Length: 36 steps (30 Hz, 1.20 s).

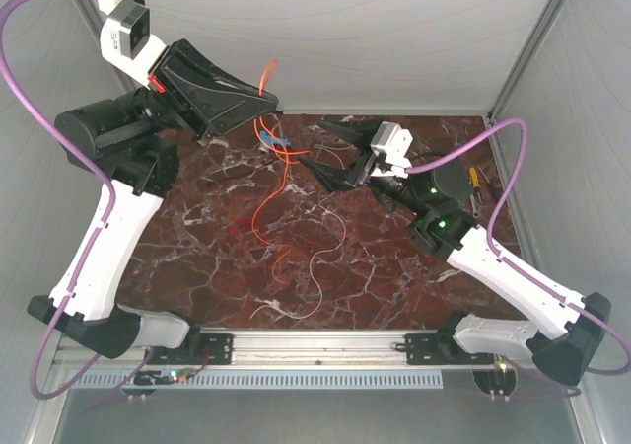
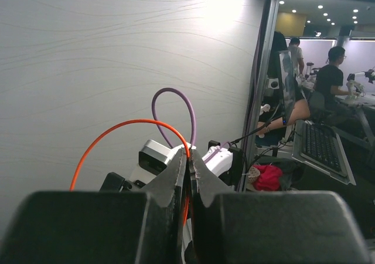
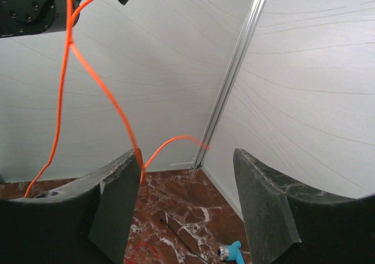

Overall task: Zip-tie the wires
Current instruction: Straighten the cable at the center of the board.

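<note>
The wires are thin orange, red and white strands. The orange strands hang from my left gripper over the marble table, and the white strand curls toward the near edge. In the left wrist view the left gripper is shut on an orange wire that loops out above the jaws. My right gripper is well above the table just right of the hanging strands. Its jaws stand open, and an orange wire runs against the inner tip of its left finger. A thin black zip tie lies on the table below it.
A small blue-and-white plastic piece lies on the table under the hanging strands and shows low in the right wrist view. A hand tool with yellow grips lies at the right edge. White walls and a metal corner post close the back.
</note>
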Each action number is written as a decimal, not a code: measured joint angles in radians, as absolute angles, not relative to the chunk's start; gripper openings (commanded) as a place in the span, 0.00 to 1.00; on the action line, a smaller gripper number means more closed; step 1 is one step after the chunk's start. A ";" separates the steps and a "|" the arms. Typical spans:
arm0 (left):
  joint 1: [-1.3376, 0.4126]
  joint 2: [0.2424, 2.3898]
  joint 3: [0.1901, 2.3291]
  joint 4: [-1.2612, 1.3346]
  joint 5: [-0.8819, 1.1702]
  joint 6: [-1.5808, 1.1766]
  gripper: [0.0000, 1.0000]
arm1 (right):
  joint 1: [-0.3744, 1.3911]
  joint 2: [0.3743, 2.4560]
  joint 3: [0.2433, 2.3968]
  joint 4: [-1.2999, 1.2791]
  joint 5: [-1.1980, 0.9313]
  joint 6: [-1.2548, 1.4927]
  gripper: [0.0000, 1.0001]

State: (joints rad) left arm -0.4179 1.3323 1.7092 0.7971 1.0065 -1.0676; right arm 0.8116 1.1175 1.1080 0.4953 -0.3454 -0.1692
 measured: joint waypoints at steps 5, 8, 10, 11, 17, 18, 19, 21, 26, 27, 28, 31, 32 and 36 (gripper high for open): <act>-0.422 1.332 1.703 0.797 1.007 -1.063 0.00 | 0.812 1.143 1.121 0.513 -0.341 -0.166 0.00; -0.422 1.332 1.696 0.796 1.006 -1.056 0.00 | 0.812 1.146 1.122 0.511 -0.354 -0.163 0.00; -0.422 1.332 1.689 0.796 1.005 -1.051 0.00 | 0.813 1.145 1.122 0.511 -0.363 -0.163 0.00; -0.423 1.332 1.683 0.796 1.004 -1.048 0.01 | 0.813 1.142 1.121 0.510 -0.363 -0.163 0.00; -0.426 1.290 1.563 0.746 0.987 -0.991 0.43 | 0.813 1.089 1.121 0.497 -0.313 -0.173 0.00; -0.426 1.282 1.542 0.727 0.982 -0.974 0.47 | 0.813 1.077 1.125 0.490 -0.299 -0.180 0.00; -0.427 1.273 1.521 0.704 0.978 -0.957 0.50 | 0.813 1.067 1.135 0.476 -0.284 -0.187 0.00; -0.427 1.255 1.482 0.662 0.968 -0.922 0.51 | 0.813 1.061 1.186 0.439 -0.263 -0.201 0.00; -0.427 1.227 1.439 0.594 0.953 -0.873 0.53 | 0.813 1.065 1.380 0.354 -0.236 -0.225 0.00; -0.427 1.224 1.439 0.588 0.953 -0.867 0.54 | 0.813 1.068 1.428 0.337 -0.234 -0.227 0.00; -0.427 1.219 1.439 0.583 0.953 -0.865 0.54 | 0.813 1.069 1.469 0.326 -0.233 -0.229 0.00; -0.427 1.209 1.439 0.578 0.954 -0.863 0.55 | 0.813 1.072 1.578 0.300 -0.239 -0.232 0.00; -0.427 1.206 1.439 0.577 0.954 -0.864 0.56 | 0.813 1.073 1.604 0.292 -0.243 -0.231 0.00; -0.427 1.199 1.439 0.578 0.960 -0.864 0.74 | 0.813 1.101 1.719 0.257 -0.270 -0.226 0.00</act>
State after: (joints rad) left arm -0.4267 1.1988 1.4395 0.5777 0.9596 -0.8642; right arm 0.8135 1.1007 1.7191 0.2569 -0.2699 -0.2264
